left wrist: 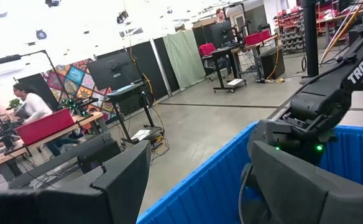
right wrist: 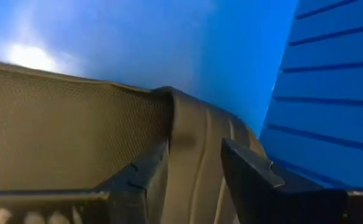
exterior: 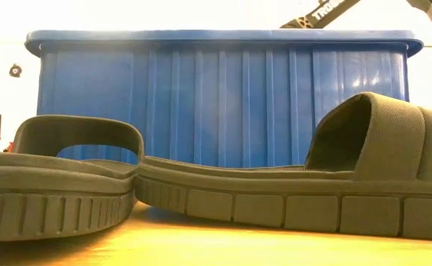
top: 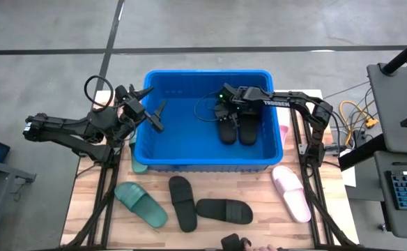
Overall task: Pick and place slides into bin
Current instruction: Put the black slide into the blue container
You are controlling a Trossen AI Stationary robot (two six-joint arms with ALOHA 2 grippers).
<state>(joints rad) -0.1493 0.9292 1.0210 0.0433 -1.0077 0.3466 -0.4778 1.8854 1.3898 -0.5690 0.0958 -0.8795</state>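
Note:
The blue bin (top: 207,157) stands mid-table and fills the low view (exterior: 223,96). Two black slides (top: 228,130) (top: 249,129) lie side by side on its floor. My right gripper (top: 224,111) reaches in from the right and is shut on the left one's far end (right wrist: 76,130). My left gripper (top: 155,110) hangs open and empty over the bin's left rim (left wrist: 212,186). A green slide (top: 141,203), two black slides (top: 182,202) (top: 223,209) and a pink slide (top: 291,193) lie on the table in front of the bin. My right gripper holds the black slide by its side edge (right wrist: 197,155), next to the textured strap, pinched between the two fingers (right wrist: 138,180). The fingers slant down from the table's right. In the high view the slide lies flat on the bin floor beside the other one.
Another green slide (top: 139,166) peeks out at the bin's near left corner, and a pink one (top: 283,130) lies against the bin's right wall. In the low view the two black slides (exterior: 53,185) (exterior: 312,199) lie close in front. People sit at desks beyond the table.

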